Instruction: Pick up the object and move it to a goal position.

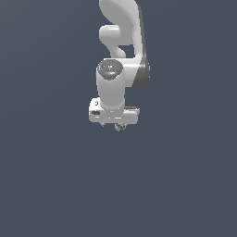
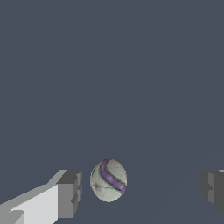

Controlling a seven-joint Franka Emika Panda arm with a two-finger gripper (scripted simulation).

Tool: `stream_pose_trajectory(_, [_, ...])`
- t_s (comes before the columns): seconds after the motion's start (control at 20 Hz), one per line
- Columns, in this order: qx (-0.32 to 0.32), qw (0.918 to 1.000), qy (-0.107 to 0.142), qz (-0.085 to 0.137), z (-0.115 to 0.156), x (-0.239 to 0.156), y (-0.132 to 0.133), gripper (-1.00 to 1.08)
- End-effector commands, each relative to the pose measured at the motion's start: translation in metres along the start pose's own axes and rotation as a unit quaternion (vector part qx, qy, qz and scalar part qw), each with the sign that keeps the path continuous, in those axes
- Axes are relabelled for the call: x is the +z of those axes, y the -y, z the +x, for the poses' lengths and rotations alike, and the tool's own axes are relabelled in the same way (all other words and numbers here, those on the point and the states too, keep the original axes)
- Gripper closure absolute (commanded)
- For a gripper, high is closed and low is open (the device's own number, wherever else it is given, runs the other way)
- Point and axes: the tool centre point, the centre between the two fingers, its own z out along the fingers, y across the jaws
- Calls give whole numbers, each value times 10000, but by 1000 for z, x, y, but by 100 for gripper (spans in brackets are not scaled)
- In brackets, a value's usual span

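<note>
My claw [image 2: 141, 188] stands spread wide, its two grey fingertips [image 2: 70, 194] set well apart and gripping nothing. Seen from the wrist, one fingertip sits just beside the object [image 2: 108, 180], with a narrow gap of grey floor showing between them, so I do not touch it there. The other fingertip is far off on the opposite side, cut by the edge of the picture.

The object lies between my fingers, though nearer to one than the other. It is a small egg-shaped lump, pale grey-beige with fine cracks across its surface and a curved purple band running over it.

In the exterior view my claw [image 1: 115, 124] hangs pointing downward under the white wrist [image 1: 110, 90], and the object [image 1: 119, 127] peeps out just beneath the claw's white body as a small speck with a purplish tinge. From that angle the fingers are mostly hidden behind the claw's body, and I cannot say for sure whether the lump rests on the worktop [image 1: 55, 185] or how high I hang above it.

The worktop is a plain, dark blue-grey field filling both views. My arm [image 1: 125, 32] rises behind the wrist, white with a dark grey band along its side.
</note>
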Motion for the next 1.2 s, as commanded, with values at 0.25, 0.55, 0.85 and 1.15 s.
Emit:
stream_pose_trajectory(0.25, [-19,10000,-38,-35,2,-2,-12,-92])
stream_pose_trajectory(0.55, [-50,9999,-81,-78,4,-4,-26,-92])
stream_pose_trajectory(0.85, [-74,9999,-79,-76,4,-3,-24,-92])
stream_pose_trajectory(1.15, [-359,9993,-94,-82,-2,4,-20,-92])
